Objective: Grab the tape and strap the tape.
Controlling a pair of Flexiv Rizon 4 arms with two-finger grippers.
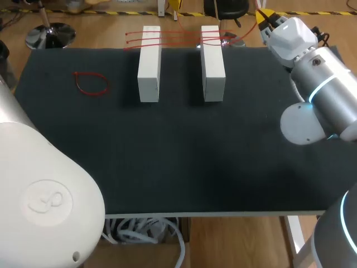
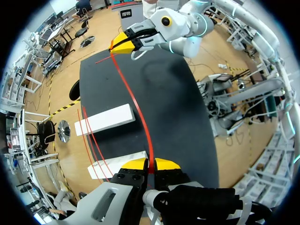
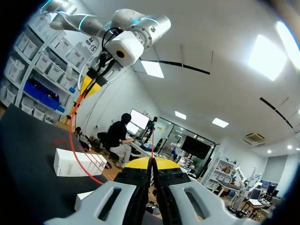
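Currently I am pinching a thin red plastic strap (image 2: 136, 103) in the closed fingers of my left gripper (image 2: 150, 165) and right gripper (image 3: 151, 165), stretching it above the black table (image 1: 167, 167) near two white rectangular blocks (image 2: 105, 119). Even tension is looking essential for laying it squarely across both.

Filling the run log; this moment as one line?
left gripper shut on thin red plastic strap | right gripper shut on its other end | two white rectangular blocks on black table
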